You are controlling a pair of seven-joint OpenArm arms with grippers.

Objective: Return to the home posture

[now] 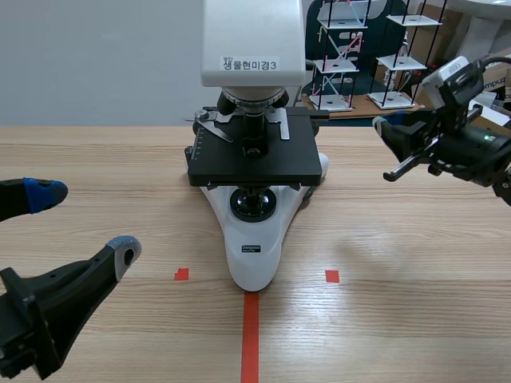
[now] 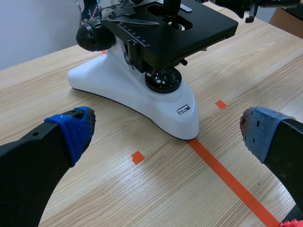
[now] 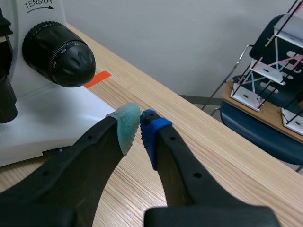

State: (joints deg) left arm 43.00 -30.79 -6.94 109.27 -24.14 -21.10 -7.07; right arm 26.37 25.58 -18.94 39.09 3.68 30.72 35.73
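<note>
A white microscope (image 1: 251,239) with a black stage (image 1: 255,163) stands at the middle of the wooden table. My left gripper (image 1: 84,222) hovers low at the near left, open, with nothing between its blue pads; in the left wrist view (image 2: 168,130) the microscope's base (image 2: 142,94) lies just ahead of it. My right gripper (image 1: 382,128) is raised at the right, level with the stage and apart from it. In the right wrist view (image 3: 138,124) its pads meet on nothing, beside the black focus knob (image 3: 59,54).
An orange-red tape line (image 1: 251,335) runs from the microscope's foot toward the front edge, with small squares (image 1: 181,274) on either side. Behind the table stand white wire rack models (image 1: 375,56) and a blue chair (image 3: 255,125).
</note>
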